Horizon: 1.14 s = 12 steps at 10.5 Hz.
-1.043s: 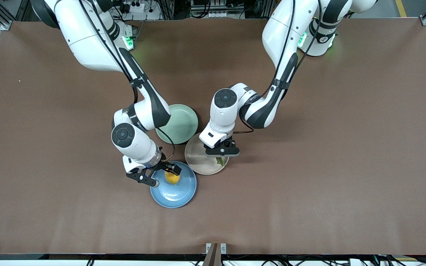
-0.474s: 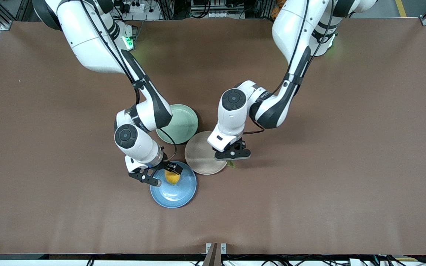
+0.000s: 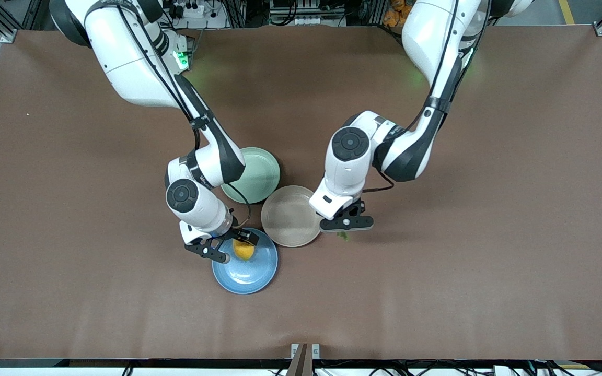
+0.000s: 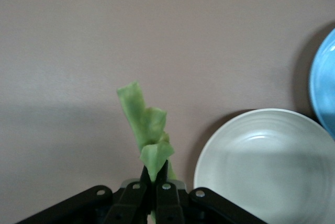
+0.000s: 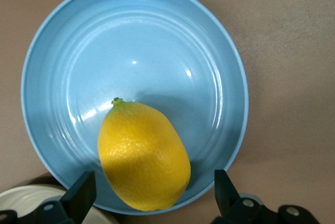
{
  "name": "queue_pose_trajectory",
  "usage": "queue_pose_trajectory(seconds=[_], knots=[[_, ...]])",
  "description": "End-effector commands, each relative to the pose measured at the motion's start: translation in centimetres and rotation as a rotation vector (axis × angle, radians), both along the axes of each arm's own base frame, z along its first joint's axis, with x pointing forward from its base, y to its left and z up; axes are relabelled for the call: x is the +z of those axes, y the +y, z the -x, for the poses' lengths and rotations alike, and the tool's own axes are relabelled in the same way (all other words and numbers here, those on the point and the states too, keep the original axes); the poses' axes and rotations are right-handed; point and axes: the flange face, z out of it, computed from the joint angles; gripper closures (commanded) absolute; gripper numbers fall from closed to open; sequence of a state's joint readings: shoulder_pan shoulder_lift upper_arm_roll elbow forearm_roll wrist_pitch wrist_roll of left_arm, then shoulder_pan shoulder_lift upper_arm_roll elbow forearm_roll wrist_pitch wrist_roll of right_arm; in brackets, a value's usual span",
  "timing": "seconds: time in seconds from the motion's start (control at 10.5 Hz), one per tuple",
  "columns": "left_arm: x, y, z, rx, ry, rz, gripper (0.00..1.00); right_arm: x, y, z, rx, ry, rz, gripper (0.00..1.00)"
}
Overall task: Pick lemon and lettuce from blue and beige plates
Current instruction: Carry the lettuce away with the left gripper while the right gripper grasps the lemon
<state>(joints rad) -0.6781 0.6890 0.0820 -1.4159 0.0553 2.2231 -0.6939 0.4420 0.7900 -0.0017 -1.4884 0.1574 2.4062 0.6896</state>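
Note:
A yellow lemon [image 3: 243, 251] lies in the blue plate [image 3: 251, 271]; it also shows in the right wrist view [image 5: 144, 156], inside the plate [image 5: 78, 46]. My right gripper [image 3: 229, 247] is open over the plate's edge, its fingers wide on either side of the lemon without touching it. My left gripper [image 3: 345, 227] is shut on a strip of green lettuce [image 3: 342, 236], held over the bare table beside the beige plate [image 3: 288, 216]. In the left wrist view the lettuce [image 4: 144, 124] hangs from my left gripper [image 4: 155, 169], next to the beige plate [image 4: 267, 161].
A pale green plate [image 3: 256, 175] lies farther from the front camera, touching the beige plate and partly under the right arm. Brown table [image 3: 463, 235] stretches toward both ends.
My left gripper has carried the lettuce off the beige plate toward the left arm's end, out over the table. My right gripper has stayed over the lemon with only a slight shift.

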Motion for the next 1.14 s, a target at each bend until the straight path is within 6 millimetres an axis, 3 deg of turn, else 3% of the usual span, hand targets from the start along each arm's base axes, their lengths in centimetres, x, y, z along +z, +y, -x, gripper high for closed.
queue_pose_trajectory(seconds=[0.0,0.19,0.57,1.04], knots=[[1.0,2.4,-0.7,-0.028,0.042,-0.009,1.0,-0.9,0.8,-0.3,-0.003,-0.028,-0.007,0.0],[1.3,4.2,-1.8,-0.03,0.054,0.001,1.0,-1.1,1.0,-0.2,0.007,-0.03,-0.005,0.0],[3.2,9.8,-4.5,-0.05,0.088,0.039,1.0,-0.5,1.3,-0.4,0.013,-0.032,-0.005,0.0],[2.6,14.7,-6.3,-0.079,0.12,0.018,1.0,-0.3,1.3,-0.5,0.017,-0.04,-0.002,0.0]])
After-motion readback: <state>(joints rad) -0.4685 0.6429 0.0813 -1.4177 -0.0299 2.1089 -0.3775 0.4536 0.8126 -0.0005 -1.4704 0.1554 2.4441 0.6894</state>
